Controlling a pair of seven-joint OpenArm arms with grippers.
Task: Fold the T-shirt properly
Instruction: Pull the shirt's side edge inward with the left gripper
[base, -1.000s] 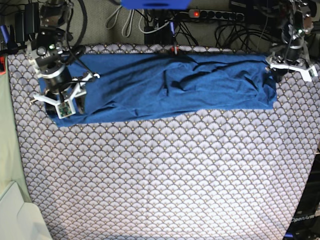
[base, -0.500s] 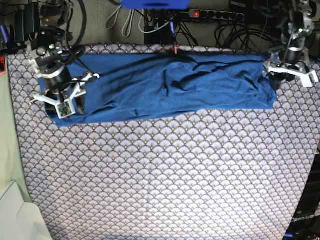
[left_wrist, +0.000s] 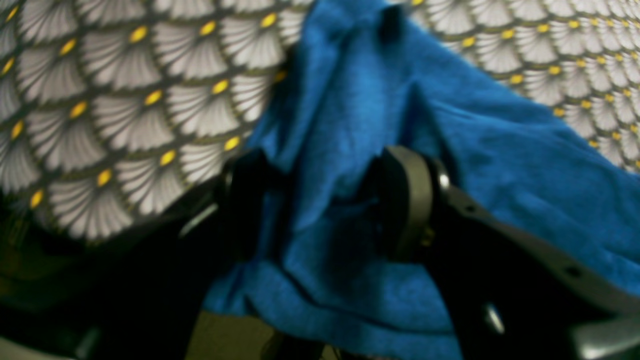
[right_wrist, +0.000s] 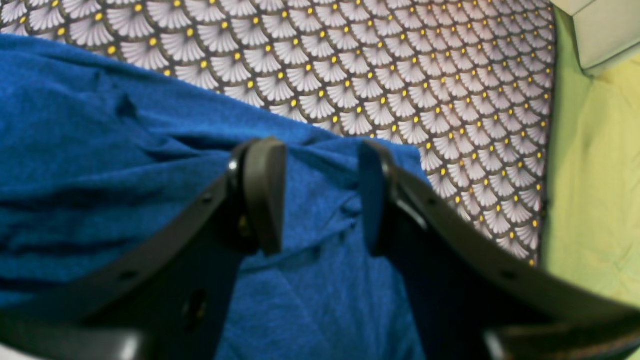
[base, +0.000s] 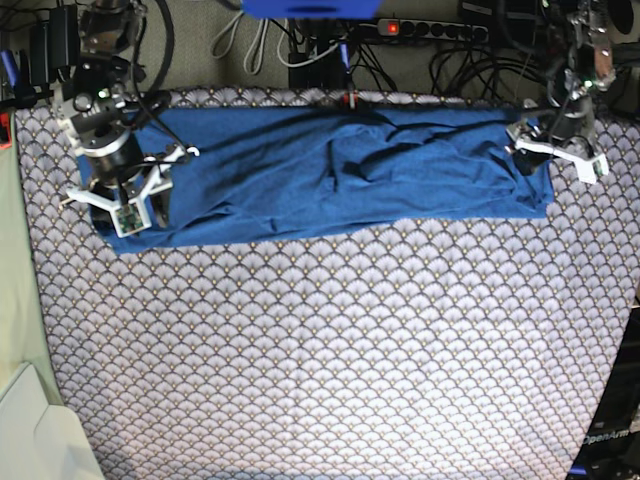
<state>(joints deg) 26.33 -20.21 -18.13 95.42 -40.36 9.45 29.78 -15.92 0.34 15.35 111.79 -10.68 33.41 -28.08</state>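
Observation:
The blue T-shirt (base: 340, 180) lies as a long band across the back of the table. My left gripper (base: 550, 150) is at its right end. In the left wrist view a raised ridge of the T-shirt (left_wrist: 350, 100) fills the gap of the gripper (left_wrist: 325, 200), but the jaws do not grip it. My right gripper (base: 132, 210) sits over the shirt's left end near the front corner. In the right wrist view that gripper (right_wrist: 320, 195) stands open, its tips well above the wrinkled T-shirt (right_wrist: 100, 150).
A fan-patterned tablecloth (base: 330, 350) covers the table. A power strip (base: 430, 30) and cables lie behind the back edge. A white box (base: 30, 430) sits off the table's front left, over green flooring (right_wrist: 590, 175).
My left gripper has moved left from the table's right edge over the shirt's right end. The right arm has not moved.

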